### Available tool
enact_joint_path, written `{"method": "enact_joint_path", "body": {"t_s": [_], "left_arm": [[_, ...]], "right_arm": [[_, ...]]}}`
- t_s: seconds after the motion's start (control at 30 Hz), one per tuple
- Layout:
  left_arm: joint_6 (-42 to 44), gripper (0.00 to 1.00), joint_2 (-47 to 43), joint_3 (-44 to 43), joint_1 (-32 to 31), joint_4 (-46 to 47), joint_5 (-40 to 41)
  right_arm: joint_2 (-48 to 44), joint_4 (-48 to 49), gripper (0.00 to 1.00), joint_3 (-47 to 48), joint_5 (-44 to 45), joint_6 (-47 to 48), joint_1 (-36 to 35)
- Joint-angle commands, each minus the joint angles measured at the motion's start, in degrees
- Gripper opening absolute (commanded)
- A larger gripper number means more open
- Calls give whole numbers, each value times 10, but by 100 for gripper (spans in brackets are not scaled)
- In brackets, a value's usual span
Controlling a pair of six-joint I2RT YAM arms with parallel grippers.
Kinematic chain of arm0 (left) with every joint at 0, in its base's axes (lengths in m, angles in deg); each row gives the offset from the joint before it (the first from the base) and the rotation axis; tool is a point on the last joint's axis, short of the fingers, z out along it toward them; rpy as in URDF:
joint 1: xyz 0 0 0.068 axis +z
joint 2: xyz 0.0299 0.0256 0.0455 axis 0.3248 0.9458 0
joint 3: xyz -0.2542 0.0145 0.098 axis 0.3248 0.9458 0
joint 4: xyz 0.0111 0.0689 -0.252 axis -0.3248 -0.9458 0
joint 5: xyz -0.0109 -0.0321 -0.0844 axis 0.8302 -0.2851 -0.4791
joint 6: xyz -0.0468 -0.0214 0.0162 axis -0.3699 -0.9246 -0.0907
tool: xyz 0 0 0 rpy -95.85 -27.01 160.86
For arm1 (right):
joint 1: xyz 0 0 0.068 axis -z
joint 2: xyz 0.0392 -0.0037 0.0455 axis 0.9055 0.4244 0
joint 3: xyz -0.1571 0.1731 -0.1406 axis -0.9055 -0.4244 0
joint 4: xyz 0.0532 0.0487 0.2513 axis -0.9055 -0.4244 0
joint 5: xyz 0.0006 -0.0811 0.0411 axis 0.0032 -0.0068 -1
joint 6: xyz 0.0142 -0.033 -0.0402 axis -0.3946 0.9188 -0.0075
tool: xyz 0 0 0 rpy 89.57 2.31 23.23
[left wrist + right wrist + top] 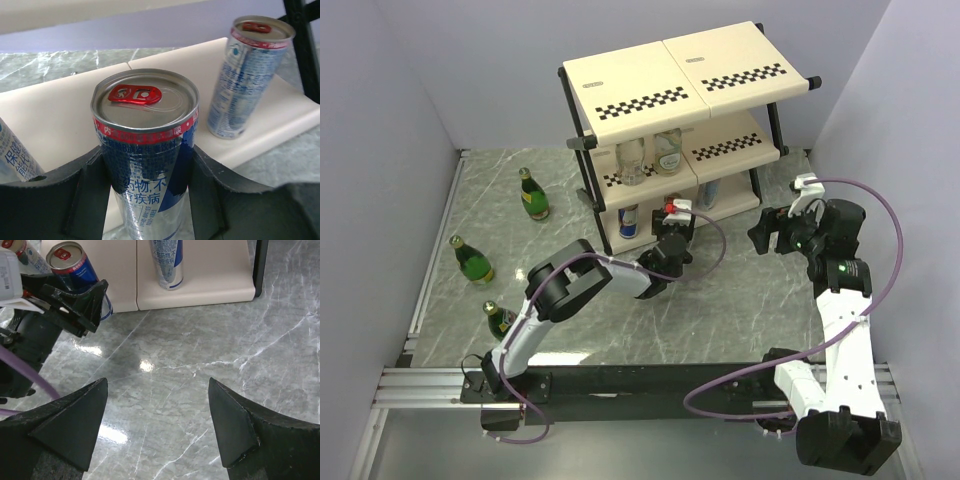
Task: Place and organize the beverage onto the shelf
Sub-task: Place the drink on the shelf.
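On the shelf, at the bottom tier's near edge, my left gripper is clamped on a can; my right gripper hangs, jaws apart. I'd seat it flat, clear of the right-hand can, before opening.

Top cam overhead; 2 wrist cams low, sharing shelf.

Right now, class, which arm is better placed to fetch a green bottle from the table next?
Left. The green bottles stand on its side of the table; the open right gripper hangs far across, by the shelf's right end. The left gripper must first release the can.
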Motion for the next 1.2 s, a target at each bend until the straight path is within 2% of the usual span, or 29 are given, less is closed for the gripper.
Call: {"method": "enact_joint_path", "body": {"t_s": [0.0, 0.03, 0.67, 1.17], "left_arm": [[16, 0, -1, -34, 5, 77, 15], [38, 1, 1, -38, 7, 79, 14], [80, 1, 34, -69, 29, 122, 8], [52, 1, 53, -81, 47, 114, 9]], "right_arm": [[-13, 17, 87, 0, -15, -2, 8], [-12, 17, 88, 1, -16, -3, 9], [-8, 12, 88, 2, -34, 0, 21], [-7, 9, 87, 4, -47, 1, 30]]}}
